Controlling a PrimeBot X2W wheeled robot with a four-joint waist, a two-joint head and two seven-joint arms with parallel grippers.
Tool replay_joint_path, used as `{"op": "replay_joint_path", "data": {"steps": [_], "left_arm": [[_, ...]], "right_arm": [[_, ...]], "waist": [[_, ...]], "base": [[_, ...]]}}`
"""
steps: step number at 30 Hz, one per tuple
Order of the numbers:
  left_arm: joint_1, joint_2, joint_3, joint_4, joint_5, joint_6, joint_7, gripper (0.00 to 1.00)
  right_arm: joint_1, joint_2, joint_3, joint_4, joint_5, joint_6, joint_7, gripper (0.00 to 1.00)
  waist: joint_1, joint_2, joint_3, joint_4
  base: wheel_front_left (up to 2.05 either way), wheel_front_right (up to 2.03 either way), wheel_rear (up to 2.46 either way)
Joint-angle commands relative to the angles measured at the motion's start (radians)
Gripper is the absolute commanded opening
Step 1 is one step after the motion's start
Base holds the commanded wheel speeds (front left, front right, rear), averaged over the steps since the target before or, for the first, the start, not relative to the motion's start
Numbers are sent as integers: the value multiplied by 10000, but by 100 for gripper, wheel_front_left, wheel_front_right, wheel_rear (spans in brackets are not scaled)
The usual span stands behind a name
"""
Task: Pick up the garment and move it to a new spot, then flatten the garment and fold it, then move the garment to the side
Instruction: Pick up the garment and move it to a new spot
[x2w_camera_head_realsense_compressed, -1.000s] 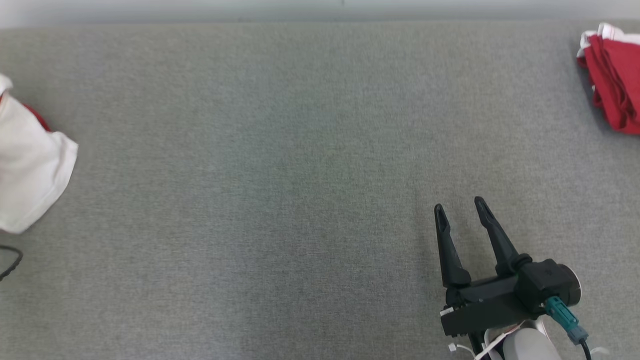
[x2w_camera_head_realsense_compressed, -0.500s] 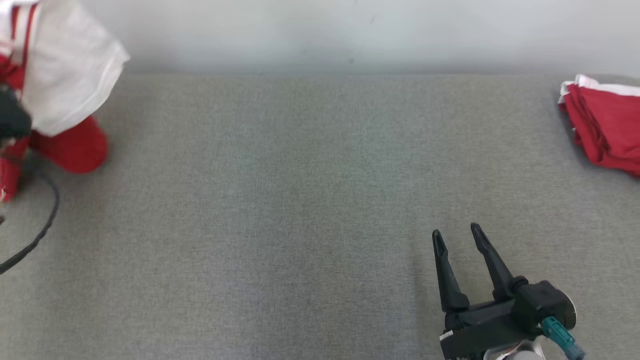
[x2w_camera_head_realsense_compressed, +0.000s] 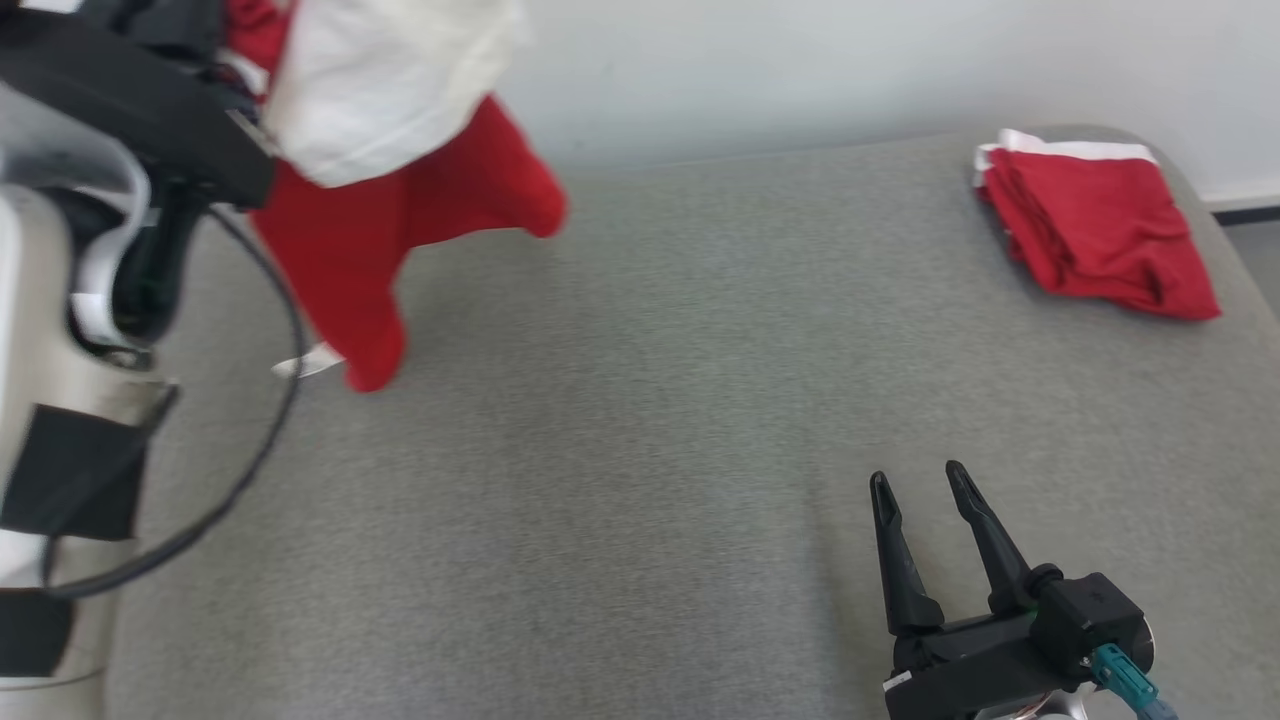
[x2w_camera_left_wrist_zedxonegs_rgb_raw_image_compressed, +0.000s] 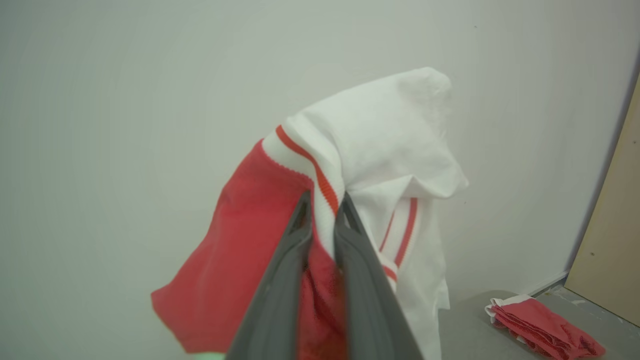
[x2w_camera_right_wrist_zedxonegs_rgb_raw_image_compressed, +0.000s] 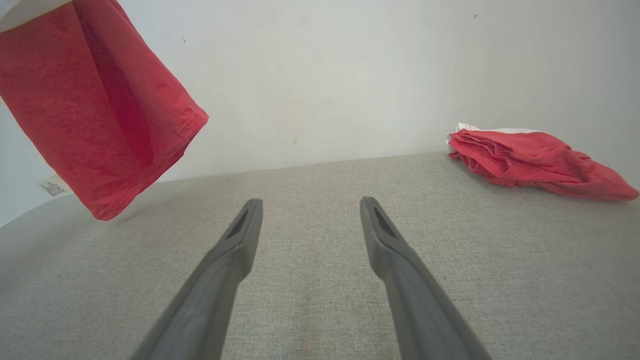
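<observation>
At the far left of the head view stands the pale left forearm (x2w_camera_head_realsense_compressed: 40, 300) with its black wrist housing, and a thin black cable (x2w_camera_head_realsense_compressed: 298, 370) loops down beside it over the grey surface. The left wrist view shows the left gripper (x2w_camera_left_wrist_zedxonegs_rgb_raw_image_compressed: 324, 196) with its fingers (x2w_camera_left_wrist_zedxonegs_rgb_raw_image_compressed: 280, 280) clenched on the garment (x2w_camera_left_wrist_zedxonegs_rgb_raw_image_compressed: 380, 140), pinching the white ribbed band with its red stripe.

The garment (x2w_camera_head_realsense_compressed: 350, 260) is red and white and hangs in the air from that grip, over the far left part of the worktop (x2w_camera_head_realsense_compressed: 650, 400). The white part is bunched on top and the red cloth droops below. Its lowest red corner and a small white label (x2w_camera_right_wrist_zedxonegs_rgb_raw_image_compressed: 54, 187) hang close above the surface. Whether they touch it cannot be told.

The worktop is covered in an even grey woven fabric, flat and smooth, with rounded far corners. Behind it rises a plain pale wall (x2w_camera_head_realsense_compressed: 800, 70), unmarked but for a few tiny specks.

At the lower right of the head view the right gripper (x2w_camera_head_realsense_compressed: 917, 475) hovers low over the worktop, its fingers (x2w_camera_right_wrist_zedxonegs_rgb_raw_image_compressed: 220, 270) released and spread, grasping nothing. A teal connector (x2w_camera_head_realsense_compressed: 1120, 670) sits at its wrist.

At the far right corner of the worktop lies a folded red cloth (x2w_camera_head_realsense_compressed: 1095, 235) with a white edge, resting on the surface well apart from both grippers. Beyond that corner a dark skirting strip (x2w_camera_head_realsense_compressed: 1245, 212) runs along the wall's foot, and the left wrist view shows a tan panel (x2w_camera_left_wrist_zedxonegs_rgb_raw_image_compressed: 610, 250) at its right edge.
</observation>
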Motion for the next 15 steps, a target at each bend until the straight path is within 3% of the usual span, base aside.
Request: {"op": "replay_joint_path", "data": {"steps": [1, 8, 15], "left_arm": [[-120, -97, -35, -148, -106, 33, 17, 0], [-225, -1080, -744, -1013, -157, 122, 181, 0], [482, -1694, -1280, -1109, -248, 215, 86, 0]], "right_arm": [[54, 16, -8, 12, 6, -29, -6, 100], [51, 17, -106, 15, 95, -29, -8, 100], [88, 14, -90, 8, 207, -29, -6, 100]], "waist": [[1, 1, -7, -466], [1, 1, 83, -827], [1, 1, 164, -836]], "base": [[0, 0, 0], [0, 0, 0], [0, 0, 0]]}}
